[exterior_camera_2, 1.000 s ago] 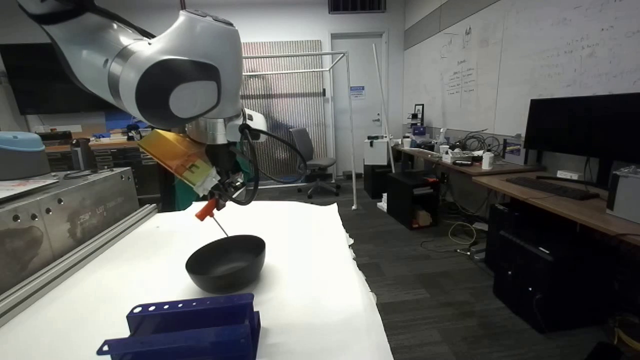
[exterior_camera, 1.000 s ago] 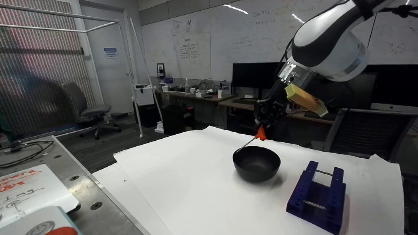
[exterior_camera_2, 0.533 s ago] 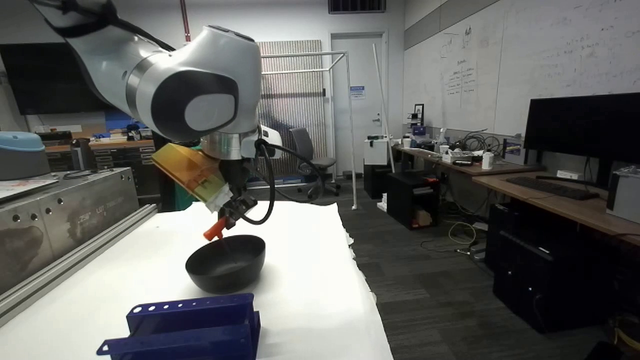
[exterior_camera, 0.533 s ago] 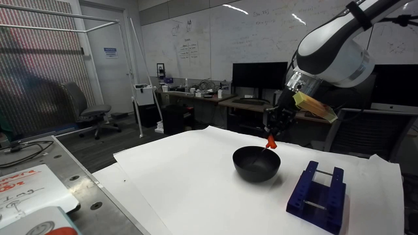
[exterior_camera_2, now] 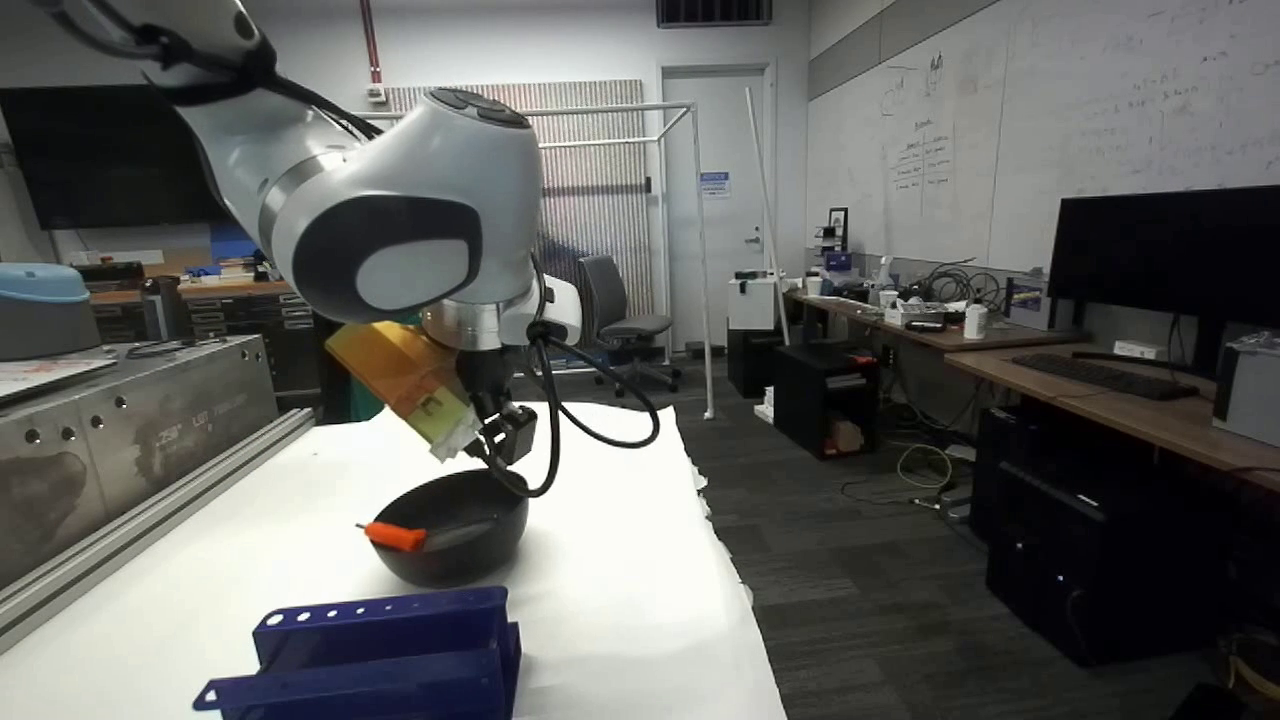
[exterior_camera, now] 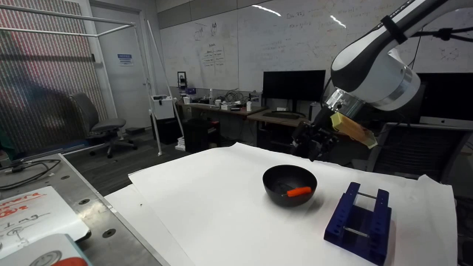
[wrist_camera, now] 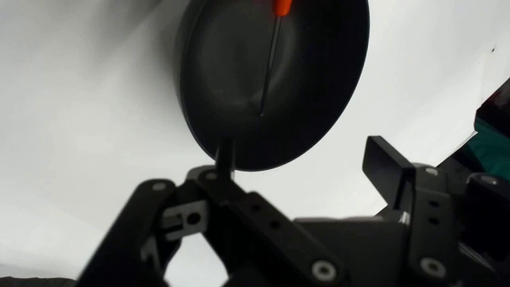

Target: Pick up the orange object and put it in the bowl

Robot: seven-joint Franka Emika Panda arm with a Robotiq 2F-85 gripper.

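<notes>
The orange object, a screwdriver with an orange handle (exterior_camera: 298, 191) and a thin metal shaft (wrist_camera: 271, 59), lies inside the black bowl (exterior_camera: 275, 194). In an exterior view the handle (exterior_camera_2: 395, 536) rests by the bowl's rim; the shaft slants down to the bowl's floor in the wrist view. Part of the handle is cut off at the top of the wrist view. My gripper (wrist_camera: 301, 153) stands open, its fingers well apart with nothing between them. In both exterior views the gripper (exterior_camera: 303, 155) hangs above the bowl's far side, clear of the screwdriver.
A dark blue blocky stand (exterior_camera: 336, 221) sits on the white-covered table (exterior_camera: 214, 221) beside the bowl. A metal bench (exterior_camera_2: 130, 420) runs along one table edge. A yellow-orange piece (exterior_camera: 353, 129) juts from the wrist, and a cable loop (exterior_camera_2: 550, 440) hangs near the bowl.
My gripper, earlier shut on the screwdriver's handle over the bowl, came lower and has let go. The screwdriver has dropped into the bowl.
</notes>
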